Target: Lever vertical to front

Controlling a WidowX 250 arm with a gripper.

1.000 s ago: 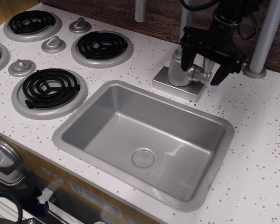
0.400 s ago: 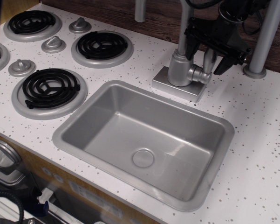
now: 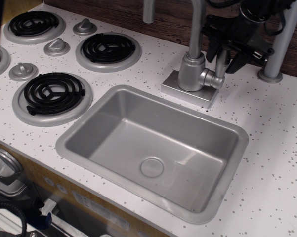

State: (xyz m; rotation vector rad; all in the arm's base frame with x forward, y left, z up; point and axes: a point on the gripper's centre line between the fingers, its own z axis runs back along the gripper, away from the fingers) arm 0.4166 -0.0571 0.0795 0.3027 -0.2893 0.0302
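The lever (image 3: 220, 63) is a short silver-grey rod. It stands upright on the round side hub (image 3: 213, 79) of the faucet body (image 3: 191, 71), behind the sink. My black gripper (image 3: 225, 55) hangs at the top right with its jaws apart. Its fingers straddle the upper end of the lever, one finger (image 3: 212, 48) to its left and one to its right. I see no finger pressing on the lever. The upper part of the gripper is cut off by the frame's edge.
The grey sink basin (image 3: 113, 106) lies in front of the faucet. The faucet spout pipe (image 3: 196, 24) rises just left of the gripper. A grey post (image 3: 279, 44) stands close on its right. Black stove burners (image 3: 107, 48) and silver knobs (image 3: 56, 47) are at the left.
My gripper has risen and shifted a little right, from low around the hub to the height of the lever's top. The lever still stands upright.
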